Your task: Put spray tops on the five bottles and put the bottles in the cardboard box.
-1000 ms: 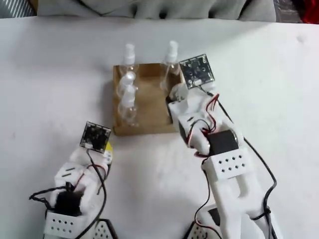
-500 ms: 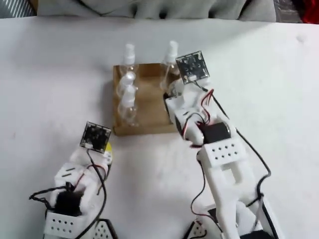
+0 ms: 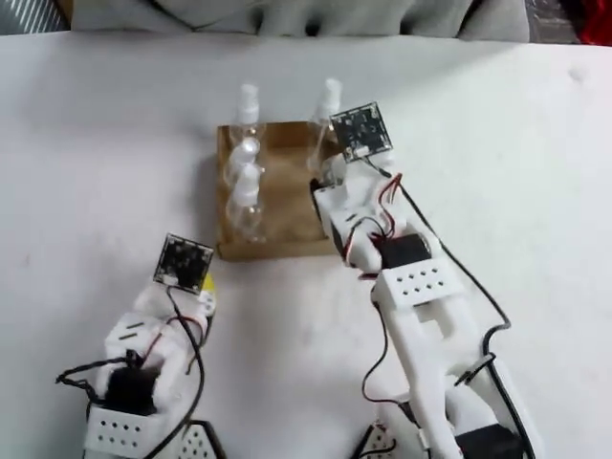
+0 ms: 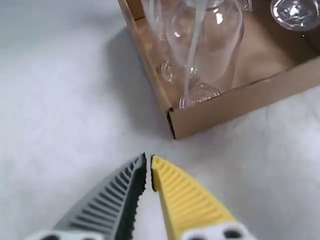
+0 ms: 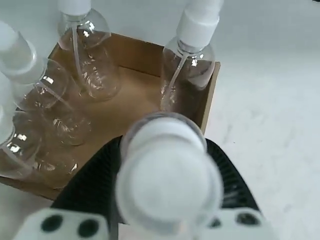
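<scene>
Right gripper [image 5: 164, 150] is clamping the fifth bottle [image 5: 167, 185], white spray top on, holding it upright at the right side of the cardboard box [image 3: 277, 251], just in front of the far-right bottle [image 5: 189, 65]. Four capped bottles are standing in the box, three along its left wall [image 3: 247, 191] and one in the far right corner. Left gripper [image 4: 148, 162] is sitting closed and empty over the white surface [image 3: 115, 143], near the box's near-left corner.
</scene>
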Robot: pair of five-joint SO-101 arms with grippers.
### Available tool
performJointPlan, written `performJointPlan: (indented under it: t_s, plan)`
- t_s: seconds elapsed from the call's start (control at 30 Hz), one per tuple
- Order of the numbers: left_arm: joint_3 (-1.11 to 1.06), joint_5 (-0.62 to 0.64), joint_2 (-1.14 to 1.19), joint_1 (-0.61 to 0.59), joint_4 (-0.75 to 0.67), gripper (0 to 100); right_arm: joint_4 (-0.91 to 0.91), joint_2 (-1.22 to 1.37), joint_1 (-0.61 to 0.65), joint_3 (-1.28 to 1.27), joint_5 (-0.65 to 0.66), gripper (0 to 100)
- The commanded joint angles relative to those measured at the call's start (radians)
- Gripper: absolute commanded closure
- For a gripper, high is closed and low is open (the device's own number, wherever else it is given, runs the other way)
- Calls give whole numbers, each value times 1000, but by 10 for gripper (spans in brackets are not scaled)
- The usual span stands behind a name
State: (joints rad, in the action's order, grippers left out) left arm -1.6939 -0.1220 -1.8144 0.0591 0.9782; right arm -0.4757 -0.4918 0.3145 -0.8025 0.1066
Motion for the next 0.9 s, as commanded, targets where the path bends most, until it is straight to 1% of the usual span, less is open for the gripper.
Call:
performJointPlan:
  t_s: [0.0, 0.3, 0.67, 0.8, 0.87]
  plan:
    - [0, -9, -12, -5, 8, 980, 31, 8, 1, 15, -6, 983]
    - [0, -9, -12, -2, 8, 980, 120, 96, -4, 17, -6, 983]
    - [0, -9, -12, -2, 8, 980, 130, 150, 4, 18, -5, 983]
    - [0, -9, -12, -2, 8, 980, 130, 171, 18, 18, 54, 982]
    - [0, -9, -12, -2, 8, 980, 131, 183, 25, 18, 58, 982]
